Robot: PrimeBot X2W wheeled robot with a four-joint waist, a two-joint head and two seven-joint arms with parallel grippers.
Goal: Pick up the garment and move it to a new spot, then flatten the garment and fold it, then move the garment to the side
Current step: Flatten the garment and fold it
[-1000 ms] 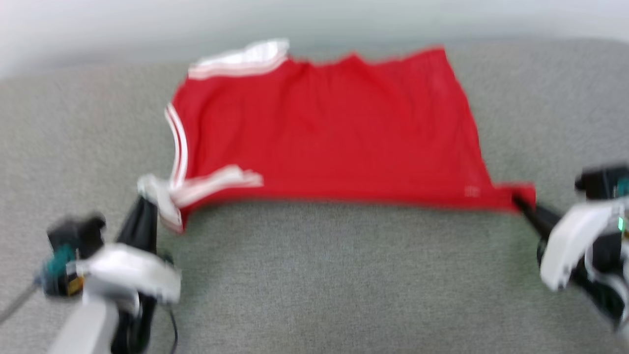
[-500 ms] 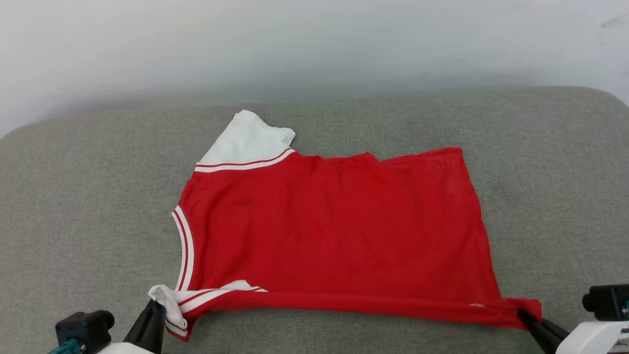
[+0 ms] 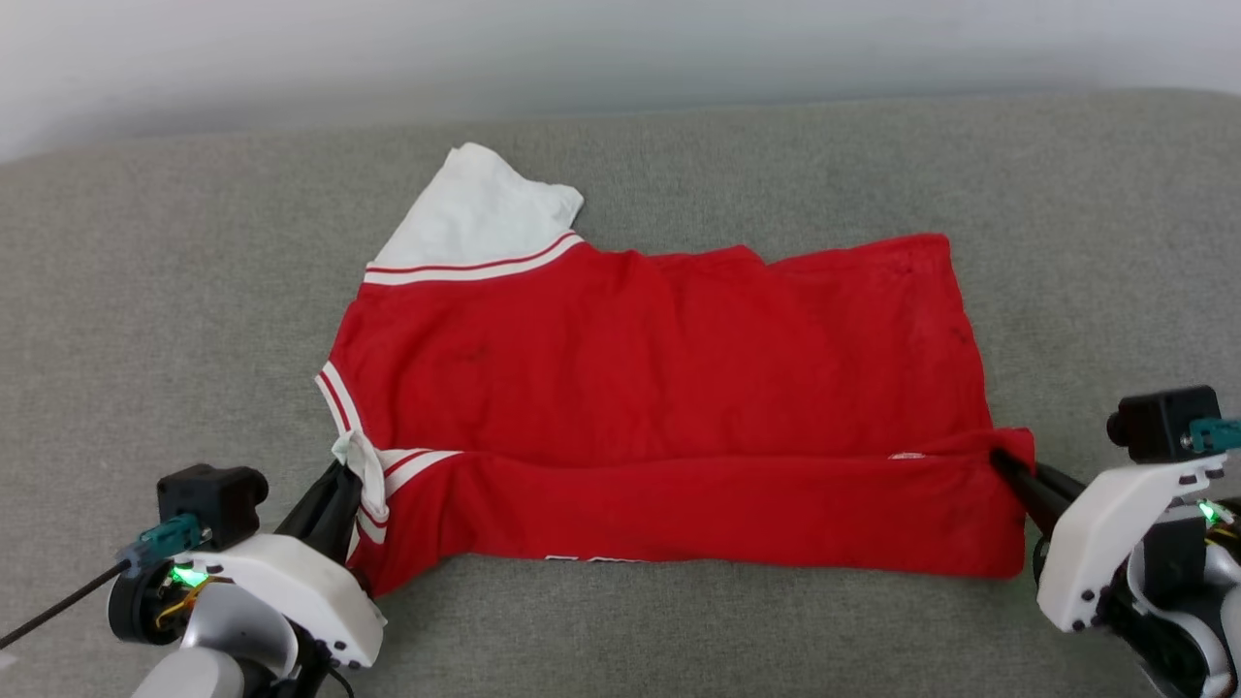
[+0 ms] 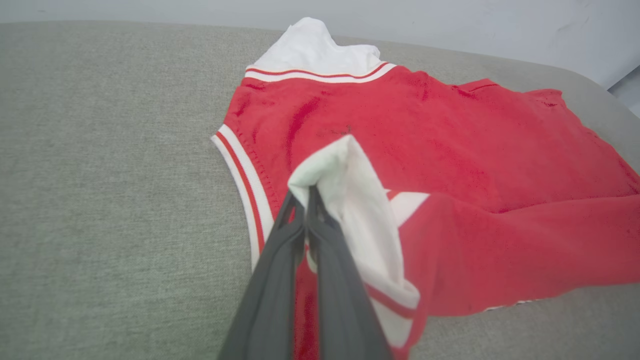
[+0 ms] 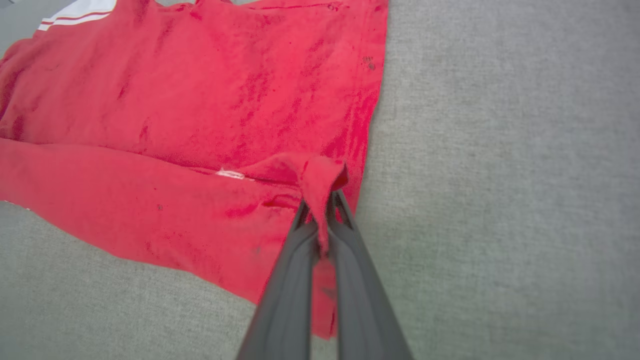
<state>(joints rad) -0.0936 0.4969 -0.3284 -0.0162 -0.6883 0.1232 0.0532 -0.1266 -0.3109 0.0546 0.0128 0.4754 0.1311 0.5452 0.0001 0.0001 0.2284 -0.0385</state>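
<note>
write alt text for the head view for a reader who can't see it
A red jersey lies spread on a grey cushion, its near edge lifted at both corners. The left pincer is shut on the near white sleeve, and the right pincer is shut on the near red hem corner.

left tool [image 3: 343,475] and right tool [image 3: 999,459] show dark fingers [image 4: 270,290], white shells [image 3: 291,589], black camera blocks [image 3: 208,494], green lights [image 3: 184,576].
</note>
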